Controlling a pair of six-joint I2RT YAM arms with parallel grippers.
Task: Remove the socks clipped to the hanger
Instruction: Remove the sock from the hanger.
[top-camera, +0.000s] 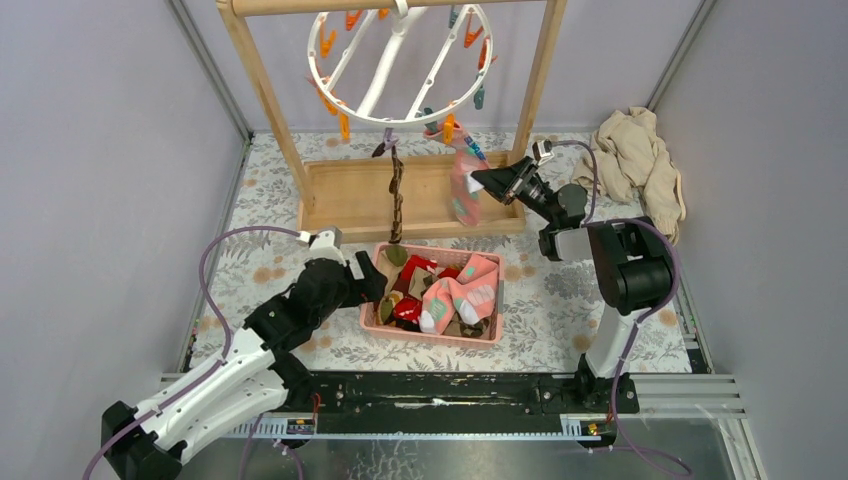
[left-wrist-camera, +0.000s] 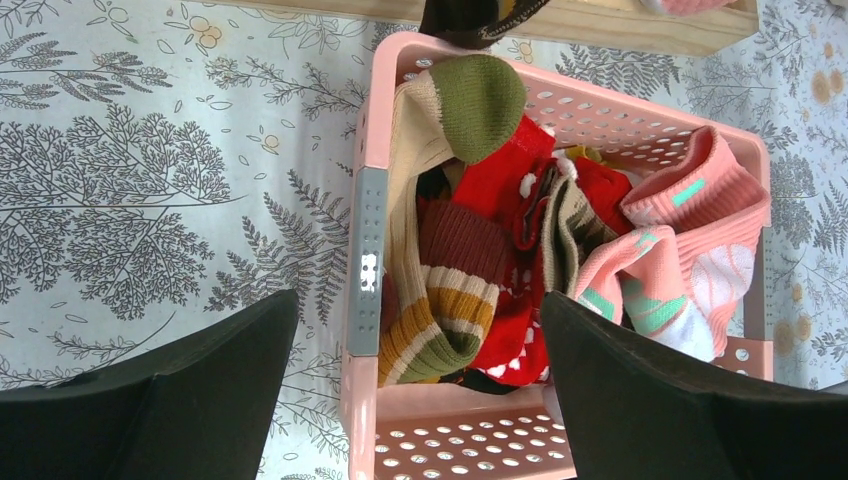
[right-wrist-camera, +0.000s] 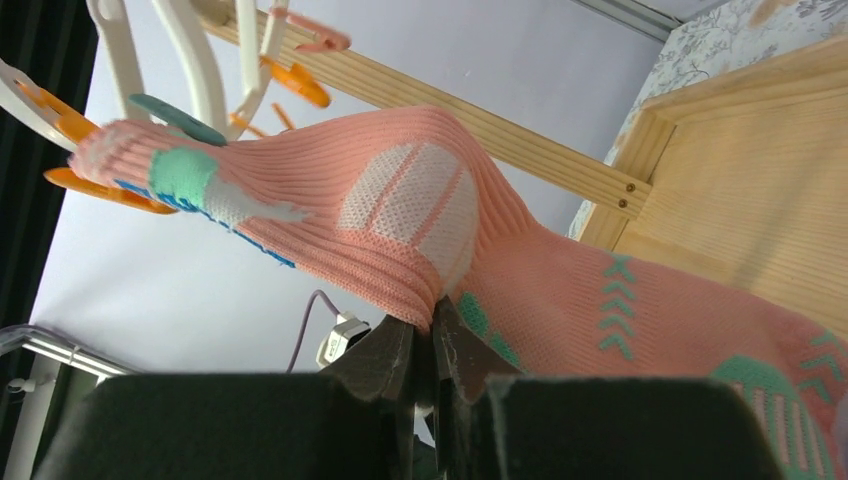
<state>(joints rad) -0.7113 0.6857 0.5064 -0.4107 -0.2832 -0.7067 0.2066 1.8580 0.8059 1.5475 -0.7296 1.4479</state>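
Sock (right-wrist-camera: 400, 215) tight in right gripper (right-wrist-camera: 432, 328)

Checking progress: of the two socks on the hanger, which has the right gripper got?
The pink sock with teal marks, on the right; the right gripper pinches its middle. The dark brown sock to its left hangs free.

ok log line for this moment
right gripper: shut on pink sock, sock clipped to hanger | left gripper: open above basket | dark sock: hanging
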